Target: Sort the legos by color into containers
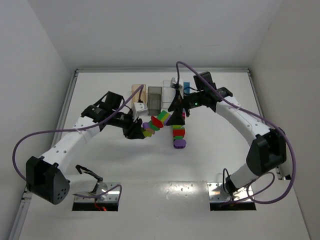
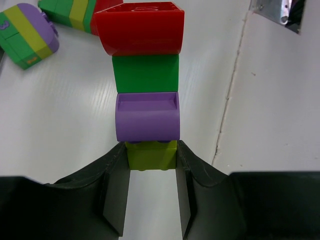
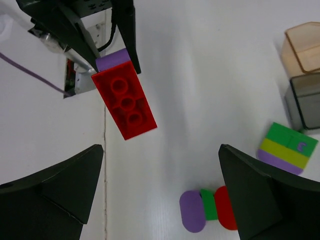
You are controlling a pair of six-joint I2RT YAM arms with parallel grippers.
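Note:
My left gripper (image 2: 151, 165) is shut on the lime green brick (image 2: 151, 155) at the end of a stuck stack: purple (image 2: 147, 117), dark green (image 2: 145, 73), red (image 2: 140, 27). In the top view this held stack (image 1: 150, 127) sticks out from the left gripper (image 1: 137, 129). My right gripper (image 3: 157, 200) is open and empty above the table, near the bins in the top view (image 1: 176, 107). Below it lies a purple-green-red stack (image 3: 207, 210), also in the top view (image 1: 178, 136). A green-lime-purple block (image 3: 287, 145) lies nearby.
Four bins stand in a row at the back: tan-orange (image 1: 139, 93), dark grey (image 1: 154, 97), clear whitish (image 1: 170, 90), light blue (image 1: 186, 87). The tan (image 3: 302, 47) and grey (image 3: 305, 107) bins show at the right of the right wrist view. A table seam (image 2: 227, 100) runs beside the held stack.

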